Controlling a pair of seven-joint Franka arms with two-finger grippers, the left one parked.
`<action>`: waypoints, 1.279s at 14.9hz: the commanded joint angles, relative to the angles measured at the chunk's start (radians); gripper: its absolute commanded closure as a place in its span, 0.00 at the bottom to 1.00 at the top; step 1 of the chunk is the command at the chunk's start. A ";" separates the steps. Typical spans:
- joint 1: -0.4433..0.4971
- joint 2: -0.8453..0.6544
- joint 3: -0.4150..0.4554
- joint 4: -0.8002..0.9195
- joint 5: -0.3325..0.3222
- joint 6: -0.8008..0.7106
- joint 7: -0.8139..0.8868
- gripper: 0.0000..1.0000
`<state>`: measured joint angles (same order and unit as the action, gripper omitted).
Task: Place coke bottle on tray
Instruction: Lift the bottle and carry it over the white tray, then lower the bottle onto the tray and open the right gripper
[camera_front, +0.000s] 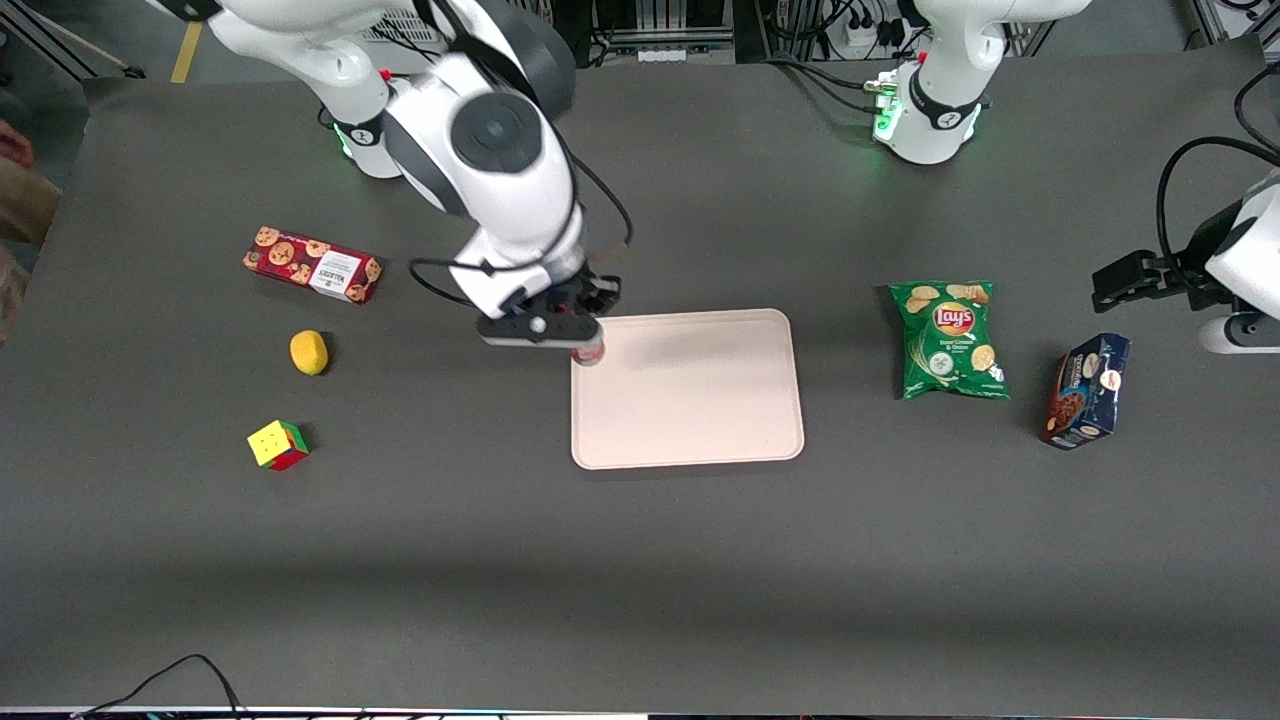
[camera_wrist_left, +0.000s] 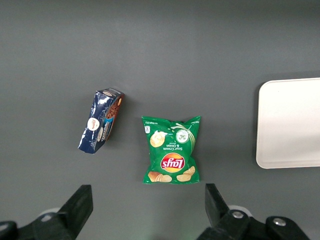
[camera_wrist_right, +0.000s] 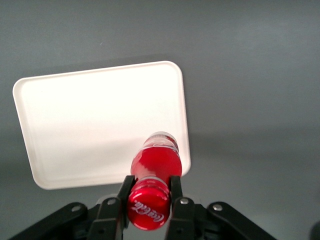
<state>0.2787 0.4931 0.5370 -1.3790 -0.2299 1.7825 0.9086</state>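
My right gripper (camera_front: 585, 345) is shut on the neck of the coke bottle (camera_wrist_right: 155, 162), a slim red bottle with a red cap and a clear base. It hangs upright over the corner of the tray (camera_front: 700, 400) nearest the working arm's end and farthest from the front camera. In the front view only the bottle's base (camera_front: 588, 352) shows under the gripper. The tray is pale pinkish-beige, flat and bare; it also shows in the right wrist view (camera_wrist_right: 90, 120) and partly in the left wrist view (camera_wrist_left: 292, 125).
A red cookie box (camera_front: 312, 265), a yellow lemon-like object (camera_front: 309, 352) and a colour cube (camera_front: 277, 445) lie toward the working arm's end. A green Lay's chip bag (camera_front: 948, 340) and a dark blue box (camera_front: 1087, 390) lie toward the parked arm's end.
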 joint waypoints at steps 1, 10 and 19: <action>0.023 0.136 -0.005 0.097 -0.083 0.052 0.067 1.00; 0.023 0.199 -0.015 -0.006 -0.121 0.235 0.115 1.00; 0.016 0.205 -0.023 -0.020 -0.157 0.253 0.122 0.58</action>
<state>0.2906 0.6979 0.5123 -1.4002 -0.3564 2.0146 0.9908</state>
